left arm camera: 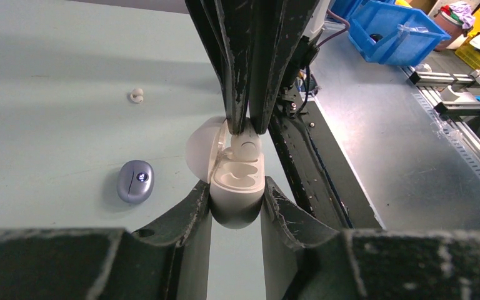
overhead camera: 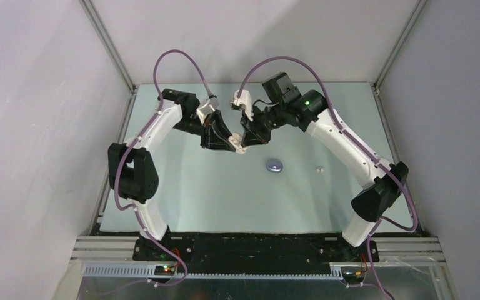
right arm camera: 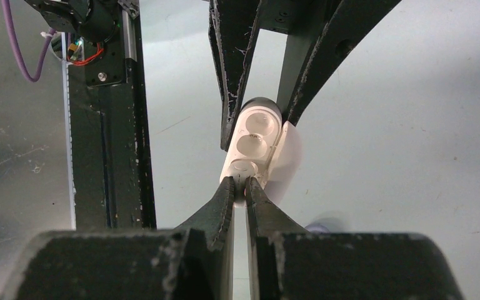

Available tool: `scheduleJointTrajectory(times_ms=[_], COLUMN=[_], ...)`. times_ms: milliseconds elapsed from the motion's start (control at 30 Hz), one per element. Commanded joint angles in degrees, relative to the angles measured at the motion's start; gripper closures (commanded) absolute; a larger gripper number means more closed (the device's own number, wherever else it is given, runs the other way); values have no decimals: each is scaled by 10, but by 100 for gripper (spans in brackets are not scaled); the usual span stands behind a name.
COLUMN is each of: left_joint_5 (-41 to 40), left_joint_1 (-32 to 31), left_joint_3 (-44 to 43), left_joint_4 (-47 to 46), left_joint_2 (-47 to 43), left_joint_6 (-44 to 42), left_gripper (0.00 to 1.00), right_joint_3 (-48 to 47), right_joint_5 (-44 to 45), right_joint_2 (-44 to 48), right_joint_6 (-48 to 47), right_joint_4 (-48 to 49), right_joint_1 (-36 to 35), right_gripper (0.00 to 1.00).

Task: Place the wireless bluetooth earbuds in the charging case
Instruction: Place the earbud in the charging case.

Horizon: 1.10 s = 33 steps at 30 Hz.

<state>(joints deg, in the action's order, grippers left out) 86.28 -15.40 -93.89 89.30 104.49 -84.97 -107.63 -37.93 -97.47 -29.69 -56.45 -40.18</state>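
My left gripper (left arm camera: pixel 236 186) is shut on the base of an open white charging case (left arm camera: pixel 237 215) and holds it above the table, lid (left arm camera: pixel 201 147) swung left. My right gripper (right arm camera: pixel 240 182) is shut on a white earbud (right arm camera: pixel 244 169) at the case's far socket; the near socket (left arm camera: pixel 240 177) is empty. In the top view both grippers meet at the back centre, left (overhead camera: pixel 236 147) and right (overhead camera: pixel 247 139). A second white earbud (overhead camera: pixel 319 168) lies loose on the table. A closed purple case (overhead camera: pixel 275 166) lies nearby. No purple earbuds are in view.
The black mounting rail (left arm camera: pixel 300 156) runs along the table's near edge. Blue bins (left arm camera: pixel 390 31) stand off the table beyond it. Grey enclosure walls (overhead camera: pixel 37 125) stand on the left, right and back of the table.
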Motion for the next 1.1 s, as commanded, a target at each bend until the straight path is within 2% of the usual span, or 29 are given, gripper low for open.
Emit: scheduleJointTrajectory(times_ms=[0, 633, 833, 1067], left_joint_5=[37, 43, 42, 42], left_joint_1=[3, 12, 19, 22], left_joint_3=[-14, -16, -19, -13], left_joint_4=[28, 28, 28, 27], left_joint_2=[-3, 5, 8, 11], left_joint_6=[-5, 1, 0, 1], left_gripper=[100, 100, 100, 100], right_joint_3=[-4, 23, 12, 31], right_joint_5=[17, 58, 61, 55], right_joint_2=[-10, -6, -9, 16], right_joint_6=[15, 68, 61, 53], right_joint_4=[13, 67, 55, 71], right_joint_1=[-8, -22, -16, -9], right_gripper=[95, 94, 79, 78])
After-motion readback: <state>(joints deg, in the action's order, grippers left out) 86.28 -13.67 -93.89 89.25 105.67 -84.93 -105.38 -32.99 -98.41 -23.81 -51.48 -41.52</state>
